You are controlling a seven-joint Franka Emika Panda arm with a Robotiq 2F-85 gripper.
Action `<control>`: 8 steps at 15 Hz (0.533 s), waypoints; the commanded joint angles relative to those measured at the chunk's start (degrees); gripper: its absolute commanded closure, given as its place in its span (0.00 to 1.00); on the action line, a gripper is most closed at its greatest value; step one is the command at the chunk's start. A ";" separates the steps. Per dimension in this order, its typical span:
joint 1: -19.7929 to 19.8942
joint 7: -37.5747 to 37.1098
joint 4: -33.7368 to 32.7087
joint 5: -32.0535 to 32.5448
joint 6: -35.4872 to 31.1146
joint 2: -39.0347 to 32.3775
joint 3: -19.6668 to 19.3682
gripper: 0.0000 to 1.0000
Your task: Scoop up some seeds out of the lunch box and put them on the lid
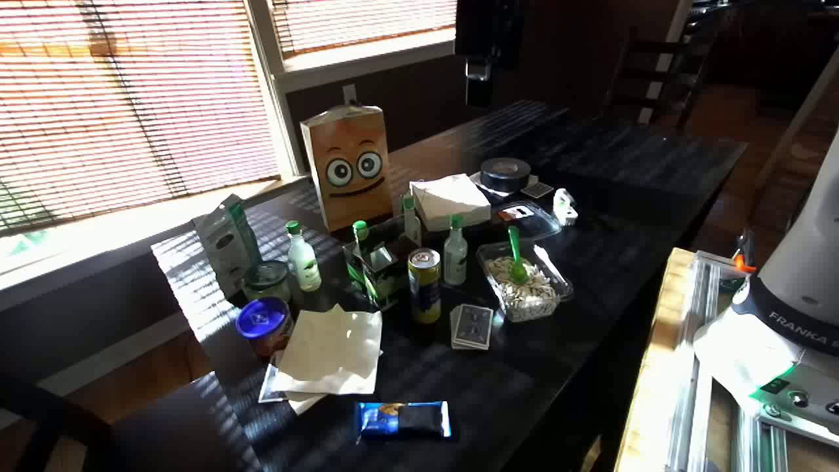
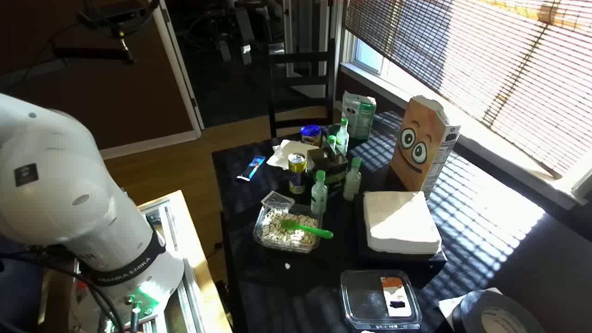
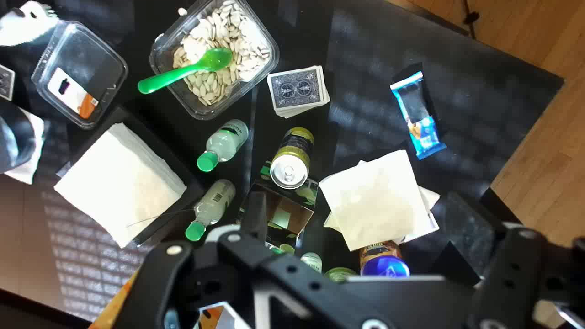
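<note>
The clear plastic lunch box (image 1: 486, 265) holds pale seeds (image 1: 531, 292) on the dark table; box (image 2: 283, 247) and seeds (image 2: 296, 238) also show together in an exterior view. In the wrist view the box (image 3: 231, 98) and seeds (image 3: 249, 45) are at the top. A green spoon (image 3: 185, 72) lies on the seeds, handle over the rim; it shows in both exterior views (image 1: 516, 252) (image 2: 307, 229). The clear lid (image 2: 365, 300) with a label lies beside the box, also at upper left (image 3: 84, 68). My gripper (image 3: 365, 224) is open and empty, high above the table (image 1: 479, 92).
Bottles (image 2: 319, 192), a can (image 1: 425, 288), a carton (image 2: 327, 166) and cards (image 3: 297, 90) stand close to the box. A napkin stack (image 2: 400, 219), tape roll (image 1: 505, 174) and tall cartoon-eyed box (image 1: 351, 167) are farther off. A loose seed (image 2: 287, 266) lies between box and lid.
</note>
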State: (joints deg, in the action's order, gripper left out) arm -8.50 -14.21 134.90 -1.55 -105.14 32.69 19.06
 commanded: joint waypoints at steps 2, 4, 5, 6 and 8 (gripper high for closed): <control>-1.08 -0.51 -0.15 0.55 0.14 -0.26 -0.85 0.00; -1.08 -0.51 -0.15 0.55 0.14 -0.26 -0.85 0.00; -1.10 0.42 0.30 0.60 -0.78 -0.29 -1.36 0.00; -0.47 0.87 1.09 0.94 -2.03 -0.49 -2.26 0.00; 0.09 3.00 3.05 0.36 -4.25 0.08 -5.05 0.00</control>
State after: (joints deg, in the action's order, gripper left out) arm -8.55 -13.86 135.37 -1.49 -105.92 32.59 17.72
